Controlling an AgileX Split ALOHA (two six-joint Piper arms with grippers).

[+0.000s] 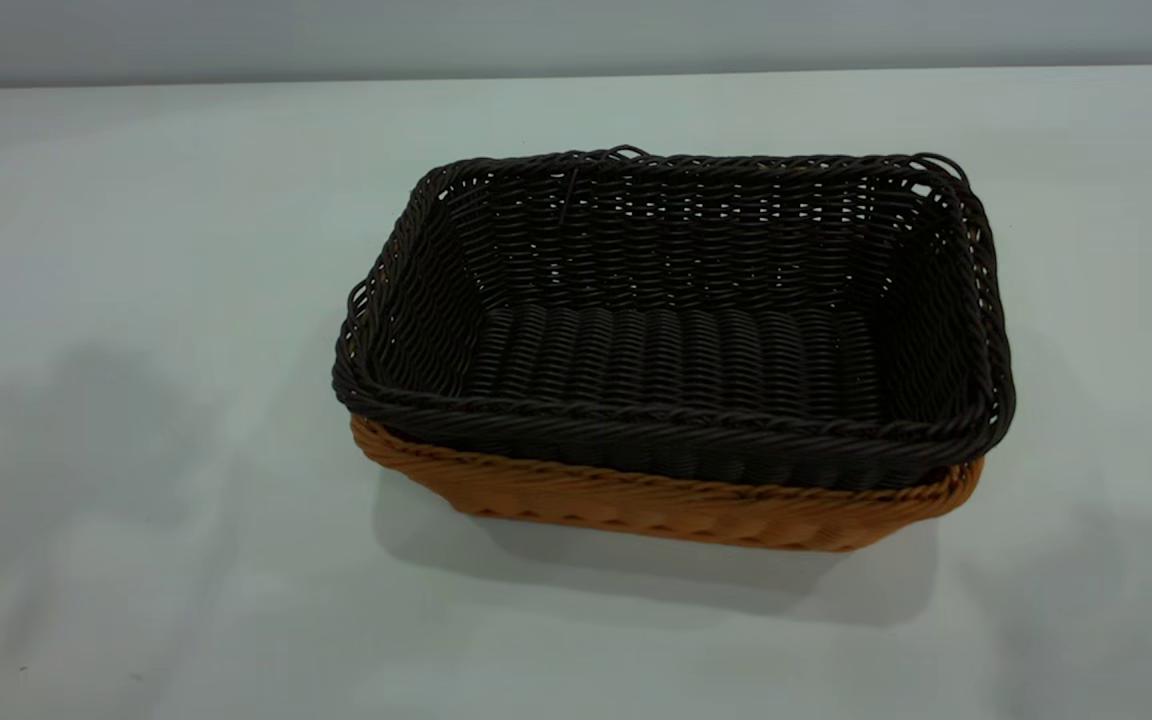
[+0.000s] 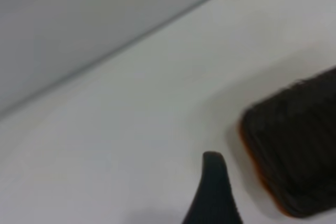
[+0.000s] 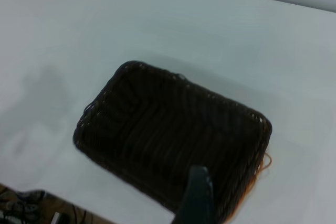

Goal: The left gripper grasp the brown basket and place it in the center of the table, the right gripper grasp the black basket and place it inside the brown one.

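The black basket (image 1: 676,330) sits nested inside the brown basket (image 1: 656,505) in the middle of the table (image 1: 136,300). Only the brown one's lower front wall and rim show under it. Neither gripper is in the exterior view. Of my left gripper, one black finger (image 2: 214,195) shows, above bare table and apart from the stacked baskets (image 2: 294,150). Of my right gripper, one finger (image 3: 197,198) shows, hovering above the black basket (image 3: 168,140) near its rim, with an orange edge of the brown basket (image 3: 261,169) beside it. Both grippers hold nothing and appear open.
The table's far edge meets a grey wall (image 1: 576,35). Arm shadows lie on the table at the left (image 1: 86,430) and right (image 1: 1086,580). Cables and the table edge show in the right wrist view (image 3: 31,208).
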